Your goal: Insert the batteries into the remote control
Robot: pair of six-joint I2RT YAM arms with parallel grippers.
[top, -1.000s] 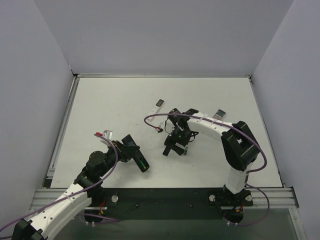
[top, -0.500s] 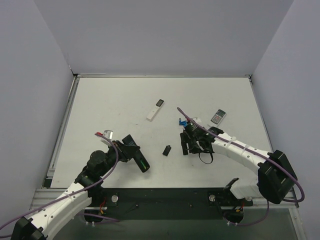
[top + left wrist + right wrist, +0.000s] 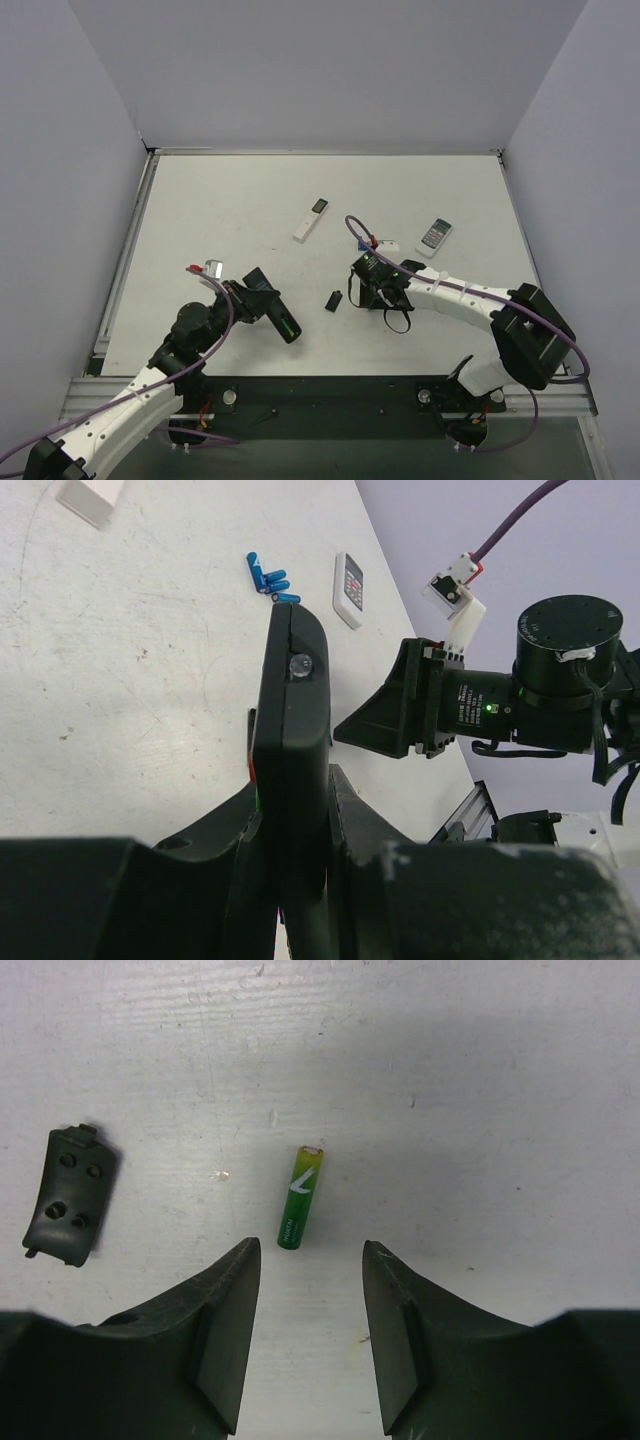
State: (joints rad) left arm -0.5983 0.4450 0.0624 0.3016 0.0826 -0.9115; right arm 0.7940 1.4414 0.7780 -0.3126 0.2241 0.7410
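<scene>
One green battery (image 3: 300, 1197) lies on the table (image 3: 500, 1110) just ahead of the right gripper's (image 3: 308, 1260) spread fingers, its tiny white print too small to read. The black remote control (image 3: 295, 730) sits clamped edge-on in the left gripper (image 3: 295, 810), its buttons hidden.

Glossy battery (image 3: 300, 1197), perhaps plastic-wrapped

A slim white stick remote (image 3: 311, 220) with a dark end is seen lying aslant just above the middle of the top view, on the white surface (image 3: 220, 220). A short white remote (image 3: 435, 233) with a grey keypad is set well to its right. Small blue cells (image 3: 272, 578) are clustered near that keypad remote in the left wrist view. A small black cover plate (image 3: 68, 1194) is laid flat at the left of the right wrist view.
</scene>
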